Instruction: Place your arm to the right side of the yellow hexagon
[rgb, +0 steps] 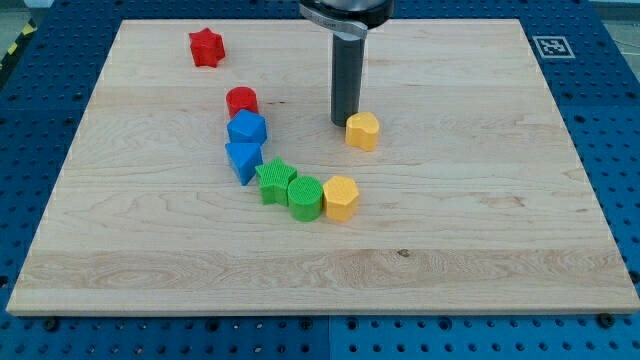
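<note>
My tip (343, 123) rests on the board just above centre. It is at the left edge of a small yellow block (363, 131) of rounded shape, touching or nearly touching it. The yellow hexagon (341, 197) lies lower down, at the right end of a curved row of blocks. My tip is above the hexagon in the view, about a block's width and a half away and roughly level with its middle from left to right.
The curved row runs from a red cylinder (241, 101) through a blue cube-like block (247, 129), a blue triangle-like block (244, 159), a green star (274, 181) and a green cylinder (305, 196). A red star (206, 47) sits at the top left. The wooden board (500, 250) carries them all.
</note>
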